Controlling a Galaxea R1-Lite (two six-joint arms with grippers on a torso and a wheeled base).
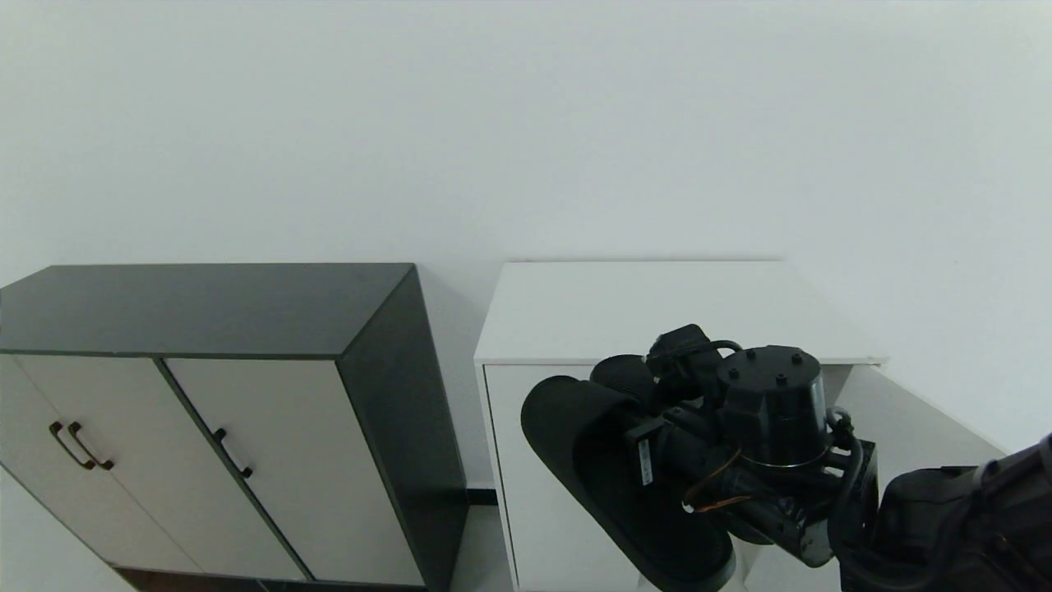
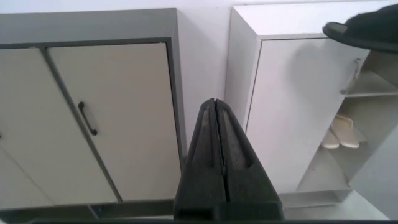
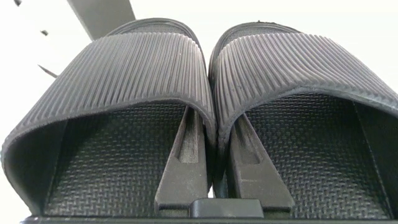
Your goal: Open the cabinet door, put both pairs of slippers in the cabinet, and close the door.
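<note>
Head view: right hand (image 1: 615, 421) clamps black slippers (image 1: 559, 423); its label (image 1: 643, 462) is illegible.

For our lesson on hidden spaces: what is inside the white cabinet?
A pale pair of slippers lies on a lower shelf of the white cabinet; the shelf above looks bare. Its door panel and the black slippers in front hide the rest.
</note>
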